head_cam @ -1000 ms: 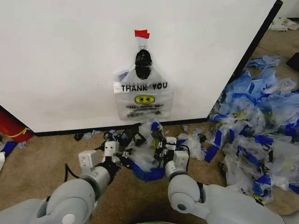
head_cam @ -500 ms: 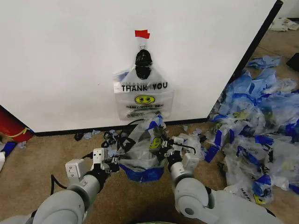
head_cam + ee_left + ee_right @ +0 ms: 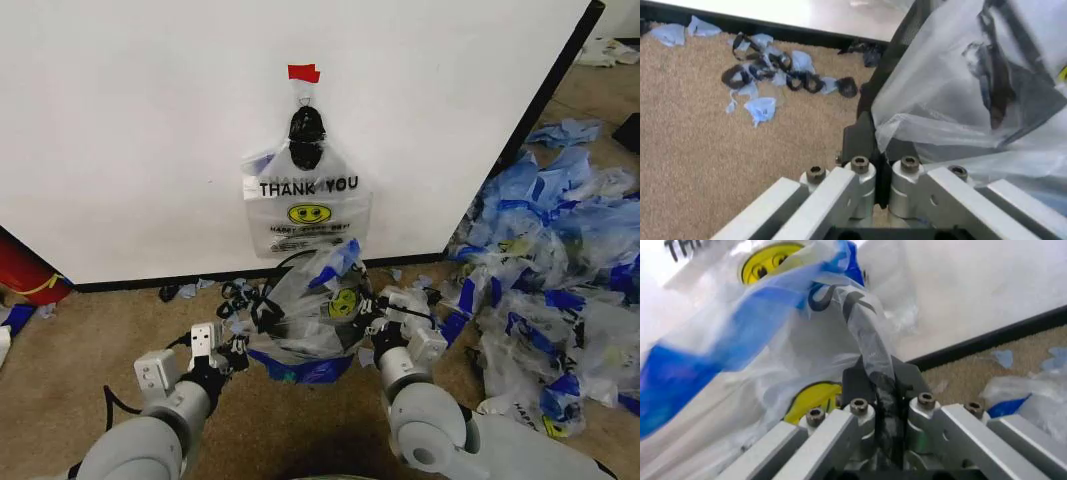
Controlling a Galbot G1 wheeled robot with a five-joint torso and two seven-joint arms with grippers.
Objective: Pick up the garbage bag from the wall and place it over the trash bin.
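One see-through garbage bag [image 3: 305, 205] with "THANK YOU" and a smiley hangs from a black hook [image 3: 306, 122] on the white wall [image 3: 140, 130], under red tape [image 3: 303, 72]. A second bag of the same kind [image 3: 310, 315] is stretched between my grippers on the carpet below. My left gripper [image 3: 238, 352] [image 3: 881, 150] is shut on one edge of it. My right gripper [image 3: 376, 325] [image 3: 881, 387] is shut on a twisted strip of its other side. The dark mesh trash bin [image 3: 268, 305] [image 3: 900, 35] shows through the held bag.
A large heap of blue-and-clear plastic bags [image 3: 560, 280] covers the floor to the right. A red cylinder [image 3: 25, 272] lies at the wall's left foot. Blue and black scraps [image 3: 767, 75] litter the carpet along the wall's black base strip [image 3: 150, 283].
Both grippers have drawn apart, and the held bag has risen and spread open wider around the bin. The bag on the wall has not moved.
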